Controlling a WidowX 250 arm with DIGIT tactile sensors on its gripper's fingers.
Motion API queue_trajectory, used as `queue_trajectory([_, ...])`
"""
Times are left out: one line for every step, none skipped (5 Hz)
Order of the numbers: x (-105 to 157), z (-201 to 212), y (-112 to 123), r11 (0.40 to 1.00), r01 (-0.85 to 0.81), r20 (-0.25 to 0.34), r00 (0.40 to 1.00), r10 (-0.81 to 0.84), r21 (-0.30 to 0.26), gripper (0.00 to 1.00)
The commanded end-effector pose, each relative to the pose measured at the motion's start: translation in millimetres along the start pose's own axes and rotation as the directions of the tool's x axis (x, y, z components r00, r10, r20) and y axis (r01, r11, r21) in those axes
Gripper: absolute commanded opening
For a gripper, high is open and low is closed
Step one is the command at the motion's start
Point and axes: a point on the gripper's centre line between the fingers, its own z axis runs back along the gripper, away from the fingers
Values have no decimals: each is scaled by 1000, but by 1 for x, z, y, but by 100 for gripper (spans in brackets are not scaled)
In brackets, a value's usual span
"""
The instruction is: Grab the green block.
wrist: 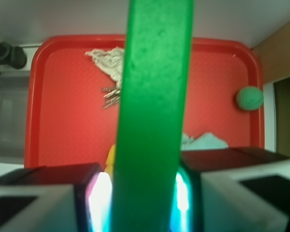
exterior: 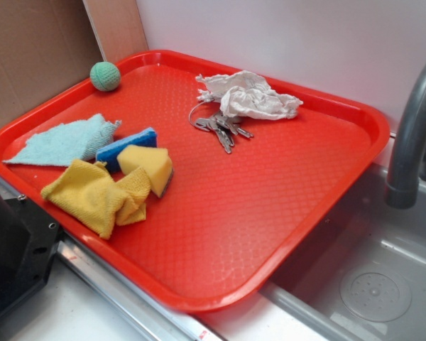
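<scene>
In the wrist view the green block point(wrist: 152, 111) stands between my two fingers and fills the middle of the picture, smooth and medium green. My gripper point(wrist: 144, 198) is shut on it and holds it high above the red tray point(wrist: 63, 96). The left finger point(wrist: 43, 193) and right finger point(wrist: 241, 188) press against its sides. In the exterior view neither the gripper nor the green block shows; they are out of frame above the tray point(exterior: 270, 213).
On the tray lie a teal knitted ball point(exterior: 105, 76), a light blue cloth point(exterior: 64, 141), a blue sponge point(exterior: 128, 145), a yellow sponge point(exterior: 148, 162), a yellow cloth point(exterior: 96, 193), keys point(exterior: 220, 126) and crumpled paper point(exterior: 248, 98). A sink point(exterior: 373, 277) with a grey tap point(exterior: 412, 135) is at the right.
</scene>
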Motion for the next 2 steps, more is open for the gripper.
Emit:
queue_trajectory([-17,-4,-31,1000,7,-18,1000,-6,21,0])
queue_trajectory([-18,-14,-27,1000,-14,-44,999,15,19,0])
